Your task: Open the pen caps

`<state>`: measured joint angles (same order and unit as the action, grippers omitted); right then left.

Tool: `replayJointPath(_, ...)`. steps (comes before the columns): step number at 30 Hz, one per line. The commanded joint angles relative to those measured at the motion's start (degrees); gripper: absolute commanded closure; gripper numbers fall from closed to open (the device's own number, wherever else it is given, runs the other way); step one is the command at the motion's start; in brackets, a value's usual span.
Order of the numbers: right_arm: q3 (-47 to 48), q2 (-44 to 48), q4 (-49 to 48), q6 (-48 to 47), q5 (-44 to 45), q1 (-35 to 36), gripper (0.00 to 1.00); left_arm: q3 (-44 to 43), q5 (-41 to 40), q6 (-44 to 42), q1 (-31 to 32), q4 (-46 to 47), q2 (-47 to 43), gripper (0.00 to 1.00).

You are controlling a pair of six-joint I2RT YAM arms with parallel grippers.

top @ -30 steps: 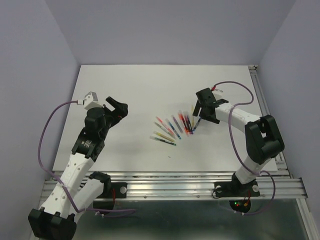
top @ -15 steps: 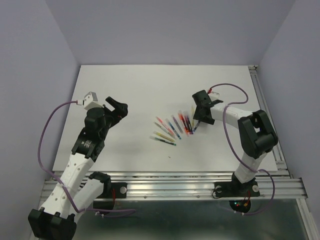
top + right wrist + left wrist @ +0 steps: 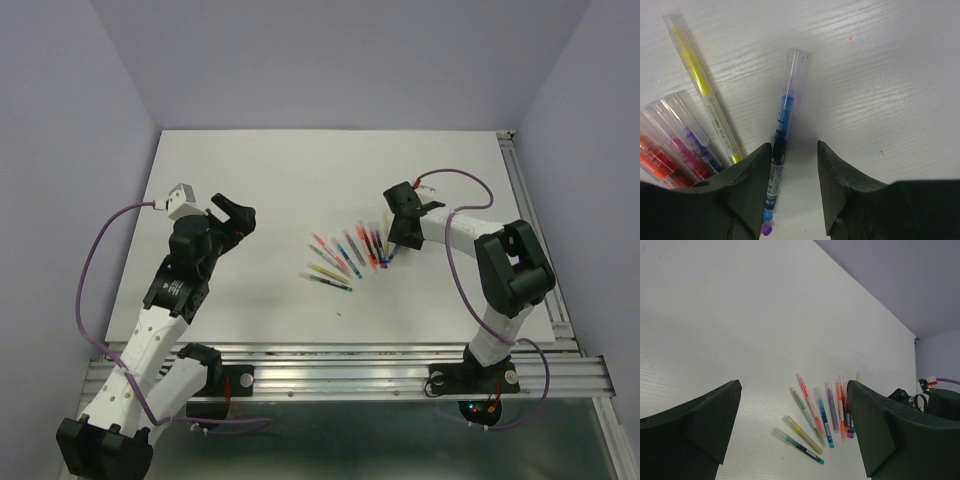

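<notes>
Pen caps (image 3: 796, 65): short clear plastic tubes. Those seen close sit on their pens. They lie with a fan of thin coloured felt pens (image 3: 345, 258) on the table, right of centre, between the two arms and nearer the right one.

Surface: flat white table (image 3: 300, 170), with a fine ribbed grain in the wrist view and a faint pink speck or two. Plain pale lilac walls (image 3: 350, 60) stand on three sides. A slotted aluminium rail (image 3: 350, 362) runs along the near edge.

Axis, right wrist view: the nearest cap is on a slim blue-inked pen (image 3: 782, 125). Its long axis runs almost straight up the frame, leaning slightly right, and the capped end points away from the claw. Beside it a yellow-inked pen (image 3: 705, 95) leans the other way, cap up-left. The two bodies converge toward the claw.

Right claw (image 3: 794, 147), black, two fingers: partly open, low over the table. The blue pen's body lies between the fingers, close against the one at frame left. Bare table shows on its other side, so it is not pinched.

Left claw (image 3: 794, 387): spread wide, nothing in it, well apart from the pens.
</notes>
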<state>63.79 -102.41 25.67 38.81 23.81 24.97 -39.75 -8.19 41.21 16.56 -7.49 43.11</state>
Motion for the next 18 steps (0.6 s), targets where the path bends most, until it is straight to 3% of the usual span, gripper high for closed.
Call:
replayJointPath(1, -2.4, 0.0, -1.7, 0.6, 0.4, 0.9, 0.53, -0.2, -1.0, -0.3, 0.1, 2.6, 0.0, 0.01)
replayJointPath(7, -3.5, -1.4, -3.0, 1.1, -1.0, 0.9, 0.63, -0.4, -1.0, -0.3, 0.1, 2.0, 0.1, 0.01)
replayJointPath(12, -4.6, -1.9, -3.9, 1.5, -1.6, 0.9, 0.79, -0.5, -1.3, -0.3, 0.1, 1.5, 0.2, 0.01)
replayJointPath(18, -5.0, 0.1, -3.4, 1.0, 2.5, 0.9, 0.92, -0.8, -1.3, -0.4, 0.1, 1.2, -0.3, 0.01)
